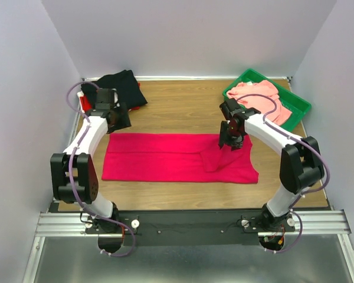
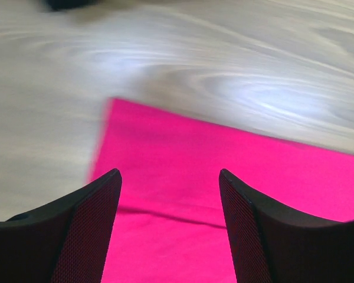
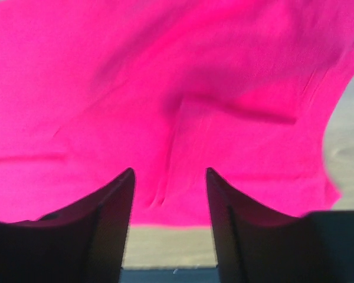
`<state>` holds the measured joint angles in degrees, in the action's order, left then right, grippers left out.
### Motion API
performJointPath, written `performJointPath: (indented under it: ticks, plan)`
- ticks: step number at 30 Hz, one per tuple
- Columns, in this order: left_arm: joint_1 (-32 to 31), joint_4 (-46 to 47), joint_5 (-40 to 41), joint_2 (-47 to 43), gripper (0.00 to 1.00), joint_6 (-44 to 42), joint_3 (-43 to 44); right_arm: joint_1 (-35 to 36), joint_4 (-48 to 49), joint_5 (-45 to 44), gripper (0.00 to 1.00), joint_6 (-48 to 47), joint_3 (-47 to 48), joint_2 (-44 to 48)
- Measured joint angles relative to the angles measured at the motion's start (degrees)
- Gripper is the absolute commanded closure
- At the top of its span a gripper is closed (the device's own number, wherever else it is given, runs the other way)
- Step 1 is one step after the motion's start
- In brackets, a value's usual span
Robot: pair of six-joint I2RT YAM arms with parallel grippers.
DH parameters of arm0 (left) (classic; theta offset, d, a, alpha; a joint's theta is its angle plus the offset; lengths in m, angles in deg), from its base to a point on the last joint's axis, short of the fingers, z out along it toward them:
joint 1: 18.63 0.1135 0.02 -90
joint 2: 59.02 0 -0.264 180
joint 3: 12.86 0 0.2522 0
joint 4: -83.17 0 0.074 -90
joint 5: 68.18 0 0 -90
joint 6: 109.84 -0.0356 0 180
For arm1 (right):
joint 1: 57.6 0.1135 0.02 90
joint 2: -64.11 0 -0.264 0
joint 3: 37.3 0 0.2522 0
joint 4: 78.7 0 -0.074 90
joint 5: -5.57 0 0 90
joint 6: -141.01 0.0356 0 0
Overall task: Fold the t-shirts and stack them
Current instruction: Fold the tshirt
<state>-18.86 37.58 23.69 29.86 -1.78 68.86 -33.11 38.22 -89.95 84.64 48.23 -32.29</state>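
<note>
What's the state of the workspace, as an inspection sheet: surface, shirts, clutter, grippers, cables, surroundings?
Surface: wooden table.
Job's things: crimson shirt spread mid-table, right part folded over; black shirt folded far left; salmon-pink shirt crumpled in green tray.
Clutter: red item beside black shirt, unidentifiable.
Grippers: left gripper open over crimson shirt's far-left corner; right gripper open over its right part.
Cables: purple cables looped along both arms.
Surroundings: pale walls on three sides; metal rail at near edge.

The right hand [image 3: 169, 172] gapes above the creased crimson-magenta t-shirt [image 3: 165, 82].
</note>
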Motion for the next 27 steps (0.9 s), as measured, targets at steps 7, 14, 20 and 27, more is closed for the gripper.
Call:
performJointPath:
  ticks: [7, 14, 20, 27]
  plan:
    - [-6.01, 6.38, -8.96, 4.22, 0.26, 4.33, -2.34, -3.32, 4.87, -2.32, 0.49, -3.72, 0.07, -5.22]
    - [-6.16, 8.55, -11.15, 6.10, 0.26, 5.57, -3.54, -3.58, 8.35, -2.25, 0.52, -5.70, 0.44, -8.13]
    - [-6.16, 9.46, -11.17, 6.10, 0.26, 5.55, -3.89, -3.58, 9.35, -2.16, 0.69, -6.60, 0.44, -8.92]
    - [-6.16, 9.55, -11.17, 6.10, 0.26, 5.55, -4.46, -3.58, 9.42, -1.44, 0.74, -6.62, -1.29, -8.26]
